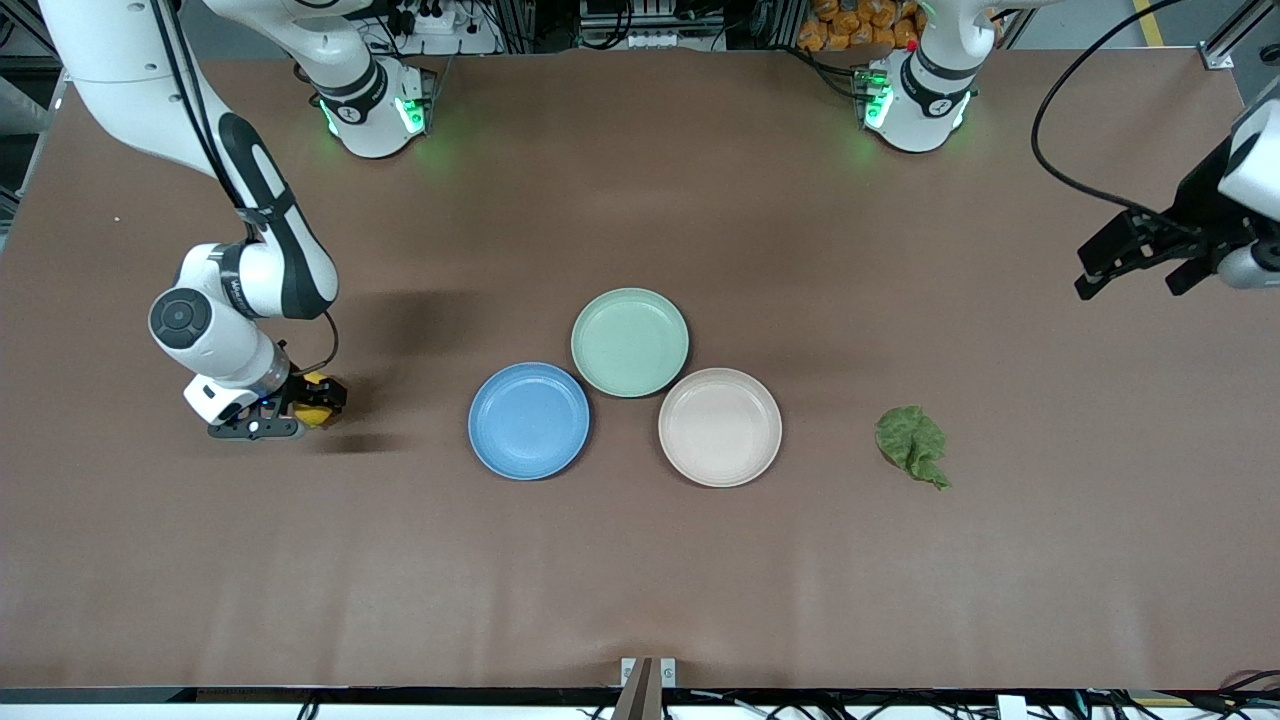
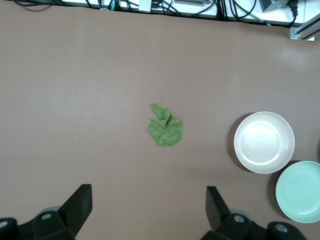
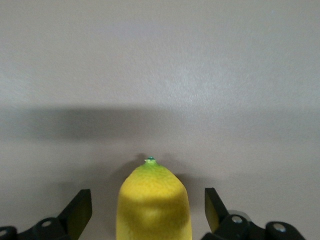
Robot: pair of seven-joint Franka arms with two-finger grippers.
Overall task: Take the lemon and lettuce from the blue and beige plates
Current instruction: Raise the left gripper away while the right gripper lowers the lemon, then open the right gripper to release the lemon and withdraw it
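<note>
Lemon (image 1: 316, 408), a small oval bright-yellow fruit with a pointed green-tipped end, sits between the jaws of the right gripper (image 1: 318, 405), low at the brown tabletop (image 1: 640, 560) toward the right arm's end, well apart from the round mid-blue plate (image 1: 529, 420). In the right wrist view the lemon (image 3: 153, 205) fills the middle of the gap while both jaws stand apart from its skin, so it is judged to be unclamped; whether it rests on the tabletop cannot be told. Risk here: an oval, dimpled fruit freed on a flat surface may roll, and a jaw brushing it on withdrawal could nudge it onward.

The blue plate is empty. Just beside it stand the round mint-green plate (image 1: 630, 341), farther from the front camera, and the round pale-beige plate (image 1: 720, 427), toward the left arm's end; both are empty too.

The lettuce (image 1: 912, 443), one wrinkled dark-green leaf, lies flat on the tabletop, toward the left arm's end from the blue plate and clear of every rim. A thin limp leaf offers little height, so jaws closing on it could scrape the tabletop or miss.

The left gripper (image 1: 1140, 262) hangs high over the left arm's end of the tabletop, jaws wide apart, holding nothing.
</note>
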